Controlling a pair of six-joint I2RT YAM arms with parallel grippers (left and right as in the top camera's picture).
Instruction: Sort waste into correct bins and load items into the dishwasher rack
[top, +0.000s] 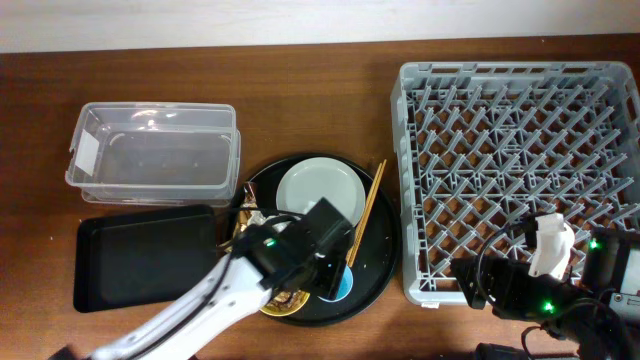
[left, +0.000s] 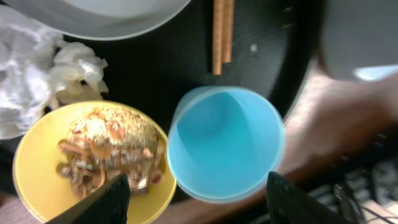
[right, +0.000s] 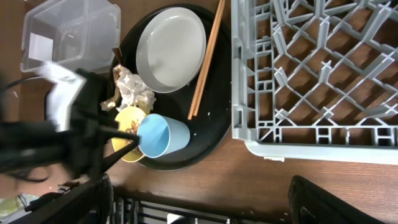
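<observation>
My left gripper (top: 325, 262) (left: 199, 202) is open, just above the blue cup (left: 224, 143) and the small yellow bowl (left: 37, 168), touching neither. The bowl holds beige-brown food scraps (left: 109, 146). A crumpled white napkin (left: 37, 74), the pale plate (top: 320, 190) and the wooden chopsticks (top: 365, 210) share the round black tray (top: 385, 255). My right gripper (top: 475, 285) (right: 202, 205) is open and empty over the front part of the grey dishwasher rack (top: 520, 170). The pink cup is out of view.
The clear plastic tub (top: 150, 150) stands at the back left, with the shallow black rectangular tray (top: 145, 260) in front of it. Bare wooden table lies between the round tray and the rack (right: 317, 68). My left arm (right: 62, 130) reaches over the round tray's left side.
</observation>
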